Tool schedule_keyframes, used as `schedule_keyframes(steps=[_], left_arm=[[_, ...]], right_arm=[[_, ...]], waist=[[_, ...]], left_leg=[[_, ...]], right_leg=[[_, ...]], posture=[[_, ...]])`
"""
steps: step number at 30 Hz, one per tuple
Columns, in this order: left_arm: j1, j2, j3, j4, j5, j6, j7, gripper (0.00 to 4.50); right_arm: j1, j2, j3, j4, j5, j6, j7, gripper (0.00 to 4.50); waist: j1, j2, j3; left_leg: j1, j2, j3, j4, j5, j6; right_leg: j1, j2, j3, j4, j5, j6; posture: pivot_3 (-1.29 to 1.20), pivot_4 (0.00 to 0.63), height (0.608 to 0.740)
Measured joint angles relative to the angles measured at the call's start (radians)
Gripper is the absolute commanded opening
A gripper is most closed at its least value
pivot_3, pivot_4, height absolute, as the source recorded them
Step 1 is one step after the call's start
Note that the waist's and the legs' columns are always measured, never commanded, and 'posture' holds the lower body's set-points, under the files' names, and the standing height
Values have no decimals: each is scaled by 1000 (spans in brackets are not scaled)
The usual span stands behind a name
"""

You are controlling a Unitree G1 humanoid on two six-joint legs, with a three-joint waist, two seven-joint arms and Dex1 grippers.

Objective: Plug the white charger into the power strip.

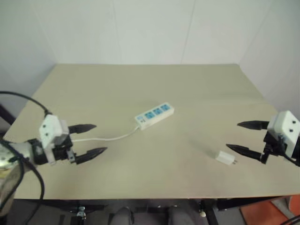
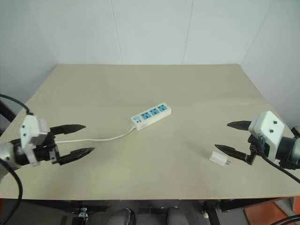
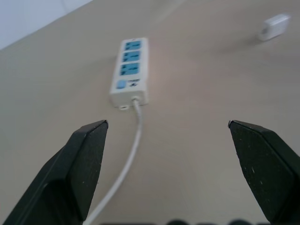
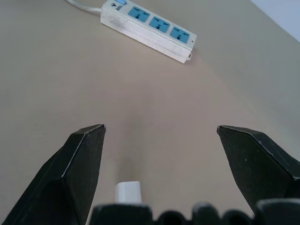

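Note:
The power strip (image 1: 154, 116) lies flat near the middle of the beige table, its three blue sockets facing up and its thin white cord (image 1: 111, 137) trailing toward my left side. The white charger (image 1: 225, 158) lies on its side near the front right, prongs pointing right. My right gripper (image 1: 239, 136) hovers open just right of the charger, nothing between its black fingers. At the left, my left gripper (image 1: 99, 138) is open and empty, pointing toward the strip over the cord's end. The strip (image 3: 130, 70) and charger (image 3: 274, 26) also appear in the left wrist view.
The beige table (image 1: 140, 84) meets white walls at the back and on the right. Its front edge runs just below both grippers. A black cable (image 1: 23, 101) loops over my left arm.

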Motion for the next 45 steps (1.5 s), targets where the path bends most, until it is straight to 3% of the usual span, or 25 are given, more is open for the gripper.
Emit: schedule_keyframes(steps=[9,18,21,25,33,36,45], left_arm=[[-304,-104,-312,193,104,171,126,4483],[-568,-376,-538,642,313,154,234,4483],[-631,-433,-550,766,365,88,244,3940],[-655,-474,-561,842,418,17,234,2673],[-629,-483,-560,821,432,5,188,101],[-595,-463,-557,782,435,-19,152,47],[-286,-250,-563,555,356,-367,-270,47]], right_arm=[[-18,0,28,-9,2,-1,-18,4500],[-35,1,36,-34,13,-1,-53,4500],[-33,3,35,-43,17,0,-58,4500],[-27,9,35,-64,22,0,-71,4500],[-5,24,35,-85,24,3,-91,4500],[-9,24,37,-85,24,3,-93,4500],[-15,24,49,-79,27,3,-93,4500]], waist=[[11,-1,0],[12,-2,1],[14,-2,1],[15,-1,0],[15,-1,0],[11,-1,0],[10,0,0]], left_leg=[[-2,-1,0,0,0,0],[-4,-3,-3,1,0,0],[-3,-4,-3,1,0,0],[-1,-5,-4,1,0,0],[5,-5,-4,1,0,0],[6,-5,-4,1,0,0],[6,-3,-3,0,-1,-1]], right_leg=[[-1,0,0,0,3,-4],[-2,-1,0,0,4,-3],[-1,-1,-1,0,4,-3],[2,-2,-1,0,4,-2],[10,-2,-1,-2,3,-1],[10,-2,-1,-2,3,0],[10,-2,-1,-3,3,-2]], posture=[[0,150,740],[0,150,740],[0,150,740],[0,150,740],[0,150,740],[0,150,740],[0,150,740]])
